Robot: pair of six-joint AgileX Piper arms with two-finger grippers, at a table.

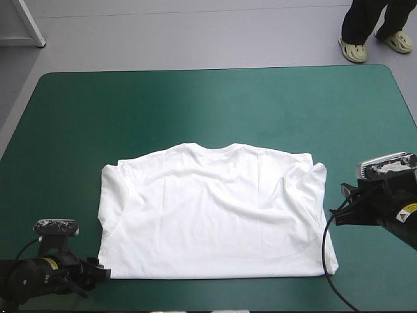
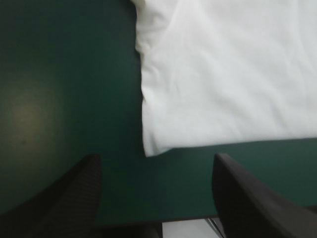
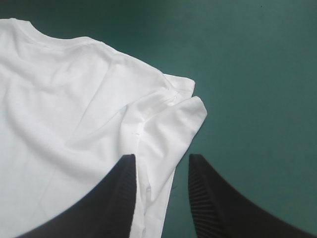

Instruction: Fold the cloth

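While it lies spread flat on the bench (image 1: 195, 104), the white T-shirt (image 1: 215, 215) takes the middle of the teal-green cover, nearer to the near edge than to the far one. Its collar (image 1: 218, 147) points to the far edge, and its hem runs along the near edge, a little inside it. Both sides look turned inward, so the outline is almost a rectangle. Soft creases go across the chest and the fabric is otherwise smooth. On the right side the short sleeve (image 3: 181, 119) is folded over the body, its rounded end just beside the shoulder.

The left jaws are spread wide and hold nothing. The near left hem corner (image 2: 150, 148) lies on the cover just ahead of them, apart from both. The right jaws are also parted and pinch nothing. The right side edge of the T-shirt passes between them, one jaw over the white fabric and the other over the bare cover. Whether they touch the cloth I cannot tell.

From above, the left jaws end right beside the near left corner. The left sleeve is hard to make out; only a faint fold line shows there. Each wrist view cuts the T-shirt off, so only one corner or one side of it appears.
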